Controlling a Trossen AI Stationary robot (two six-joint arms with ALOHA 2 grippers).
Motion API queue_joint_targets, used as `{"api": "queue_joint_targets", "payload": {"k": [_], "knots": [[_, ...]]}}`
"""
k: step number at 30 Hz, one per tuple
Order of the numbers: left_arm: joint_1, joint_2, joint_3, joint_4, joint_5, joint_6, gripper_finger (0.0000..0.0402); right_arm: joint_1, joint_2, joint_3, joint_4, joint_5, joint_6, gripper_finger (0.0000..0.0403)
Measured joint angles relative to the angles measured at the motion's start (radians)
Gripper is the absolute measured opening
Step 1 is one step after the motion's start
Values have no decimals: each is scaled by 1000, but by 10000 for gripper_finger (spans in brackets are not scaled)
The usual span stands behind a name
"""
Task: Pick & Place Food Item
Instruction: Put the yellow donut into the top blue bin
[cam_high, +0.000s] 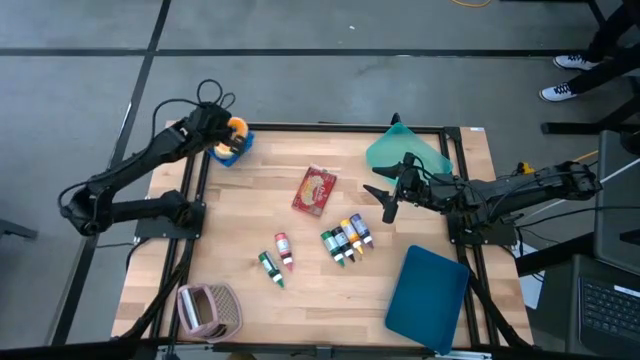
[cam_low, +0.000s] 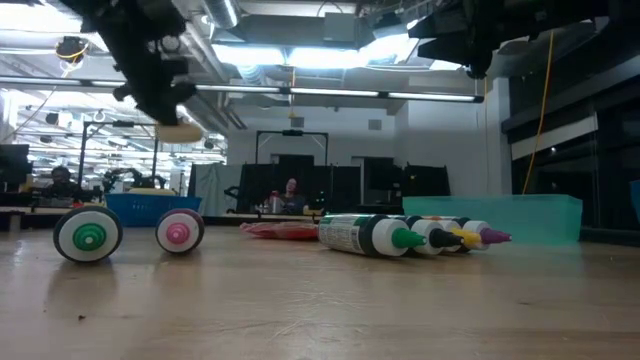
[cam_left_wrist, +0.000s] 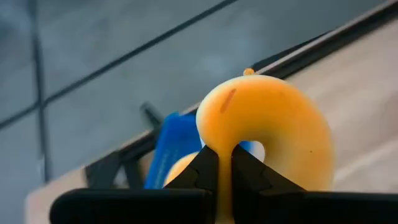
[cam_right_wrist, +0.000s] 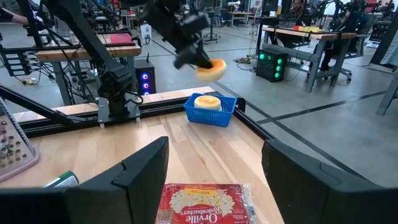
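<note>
Our left hand (cam_right_wrist: 198, 57) pinches a yellow doughnut (cam_right_wrist: 210, 69) by its ring, held above the blue basket (cam_right_wrist: 211, 110) at the surface's far left corner. Our right hand (cam_high: 388, 193) waits spread, far right.

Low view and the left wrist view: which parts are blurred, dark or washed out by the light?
Low view: bright ceiling lamps behind leave the left hand a dark, soft silhouette and its pale ring-shaped donut washed out; the nearest wooden table top is out of focus. Left wrist view: the shut fingers are sharp on the donut; the blue plastic basket behind is blurred.
</note>
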Motion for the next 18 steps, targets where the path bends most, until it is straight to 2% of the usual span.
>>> {"api": "queue_joint_targets", "payload": {"k": [5, 9, 14, 18], "knots": [[65, 86, 0, 7, -31, -83, 11, 0, 0, 0, 0, -8, 0, 254], [65, 132, 0, 50, -49, -137, 11, 0, 0, 0, 0, -10, -3, 254], [59, 166, 0, 64, -123, -161, 10, 0, 0, 0, 0, -11, -8, 254], [57, 179, 9, 67, -131, -212, 10, 0, 0, 0, 9, -11, -4, 254]]}}
